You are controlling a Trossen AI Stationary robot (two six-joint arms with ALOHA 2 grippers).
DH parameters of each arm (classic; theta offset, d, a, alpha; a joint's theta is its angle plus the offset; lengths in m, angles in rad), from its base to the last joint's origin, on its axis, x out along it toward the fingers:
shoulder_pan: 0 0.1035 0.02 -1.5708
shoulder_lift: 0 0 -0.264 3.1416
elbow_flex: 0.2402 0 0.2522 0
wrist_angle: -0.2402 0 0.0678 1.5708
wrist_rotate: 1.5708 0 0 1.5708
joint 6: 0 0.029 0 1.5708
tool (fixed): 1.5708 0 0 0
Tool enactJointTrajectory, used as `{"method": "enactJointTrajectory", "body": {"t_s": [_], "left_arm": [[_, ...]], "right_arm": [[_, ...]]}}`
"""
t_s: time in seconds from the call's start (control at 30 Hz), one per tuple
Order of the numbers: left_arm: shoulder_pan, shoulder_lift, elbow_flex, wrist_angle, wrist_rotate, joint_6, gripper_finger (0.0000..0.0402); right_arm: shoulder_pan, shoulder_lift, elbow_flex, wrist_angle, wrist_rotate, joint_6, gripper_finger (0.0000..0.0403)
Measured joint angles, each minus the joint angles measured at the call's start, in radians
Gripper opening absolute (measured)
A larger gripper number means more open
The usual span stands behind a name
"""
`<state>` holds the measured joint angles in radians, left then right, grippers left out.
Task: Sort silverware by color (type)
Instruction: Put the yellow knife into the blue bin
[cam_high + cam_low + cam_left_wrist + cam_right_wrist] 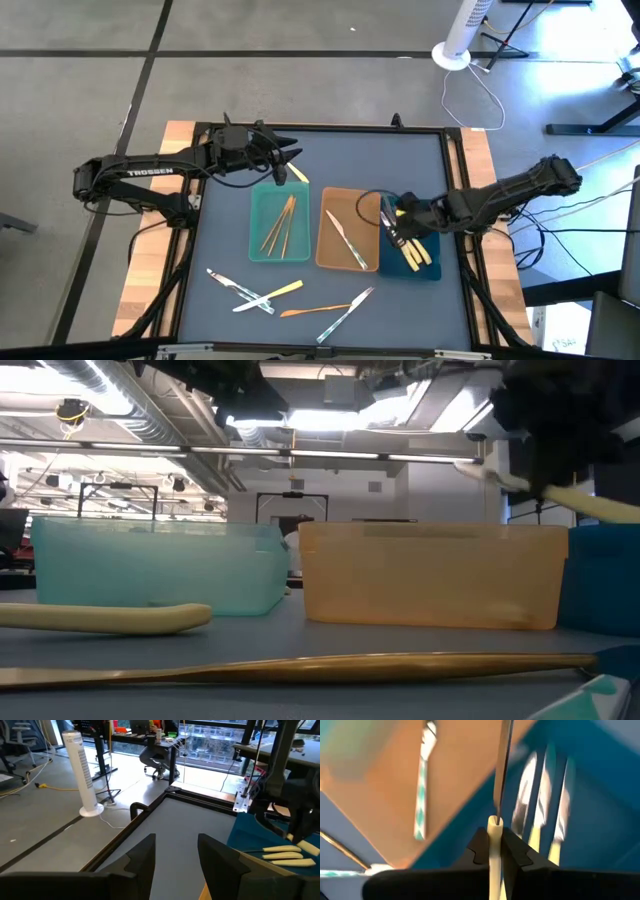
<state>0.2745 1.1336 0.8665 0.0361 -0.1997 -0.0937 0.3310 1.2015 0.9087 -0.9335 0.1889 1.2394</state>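
Silverware is lying partly sorted across three trays in the middle of the high view and partly loose on the tabletop [420, 160] below them. The right gripper [393, 226], at right of centre in the high view, is hanging over the inner edge of the dark-blue tray [428, 272], its jaws clamped on a yellow-handled knife [496, 827]; the right wrist view is showing the cream handle pinched between the dark fingers [479, 851] and the silver blade pointing away over the blue floor. Three more yellow-handled pieces [417, 252] are resting inside that tray. Just left of it, the tan tray [330, 255] is holding a silver utensil [344, 240], lying slantwise. Further left, the teal tray [262, 225] is holding slim gold utensils [281, 225], leaning close together.

Loose pieces are spreading along the lower part of the high view: silver ones [240, 288] at lower left, a yellow-handled one [282, 290] beside them, an orange-tan one [313, 310] and another silver one [352, 304] toward lower centre.

The left gripper [292, 158] is sitting in the upper centre of the high view, above the teal tray's far edge, with its jaws standing apart and holding nothing. A white tower fan [462, 35] is standing on the floor at upper right.
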Motion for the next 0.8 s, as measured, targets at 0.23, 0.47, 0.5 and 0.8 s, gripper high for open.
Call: {"method": "enactJointTrajectory", "body": {"t_s": [0.23, 0.47, 0.5, 0.8], "left_arm": [[0.0, 0.0, 0.0, 0.0, -0.001, 0.0, 0.0141], [0.0, 0.0, 0.0, 0.0, -0.001, 0.0, 0.0141], [0.0, 0.0, 0.0, 0.0, -0.001, 0.0, 0.0141], [0.0, 0.0, 0.0, -0.001, -0.001, 0.0, 0.0141]], "right_arm": [[0.043, 0.001, -0.121, 0.02, -0.088, 0.049, 0.0004], [0.042, 0.001, -0.192, 0.028, -0.095, 0.049, 0.0004], [0.043, 0.001, -0.201, 0.027, -0.096, 0.049, 0.0004], [0.042, 0.001, -0.282, 0.054, -0.139, 0.047, 0.001]]}}
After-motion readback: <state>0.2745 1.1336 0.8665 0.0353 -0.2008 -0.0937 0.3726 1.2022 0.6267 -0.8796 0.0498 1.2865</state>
